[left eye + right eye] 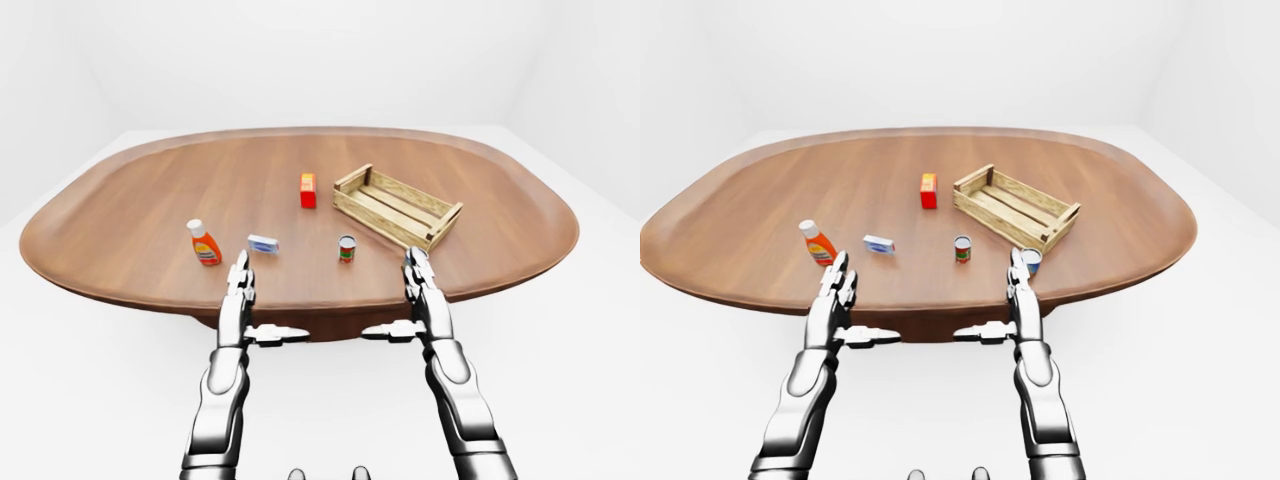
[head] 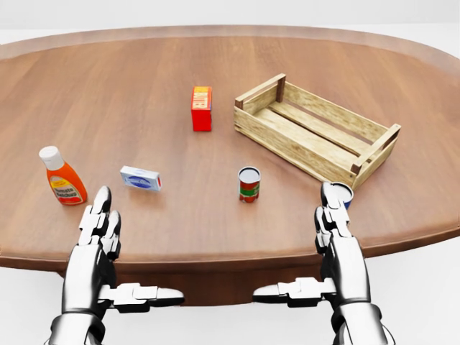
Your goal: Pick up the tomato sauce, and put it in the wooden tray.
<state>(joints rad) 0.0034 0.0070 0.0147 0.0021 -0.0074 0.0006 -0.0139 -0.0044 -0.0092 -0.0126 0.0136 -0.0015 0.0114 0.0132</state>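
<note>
Left robot hand (image 2: 100, 223) and right robot hand (image 2: 334, 215): both open, empty, at the desk's near edge. Oval wooden desk (image 2: 129, 93). Wooden tray (image 2: 314, 129), right of centre. Tomato sauce can (image 2: 249, 184), upright, just in front of tray's left end, apart.

A large oval wooden table (image 1: 150, 215) fills the middle of the left-eye view, its reddish-brown top showing front-to-back grain and a slightly raised rim. A dark base shows under its lower edge at bottom centre. Around it lies a plain white floor (image 1: 560, 380). Plain white walls (image 1: 300, 60) fill the top of the frame, meeting at faint corners at upper left and upper right. Lighting is soft and even.
</note>
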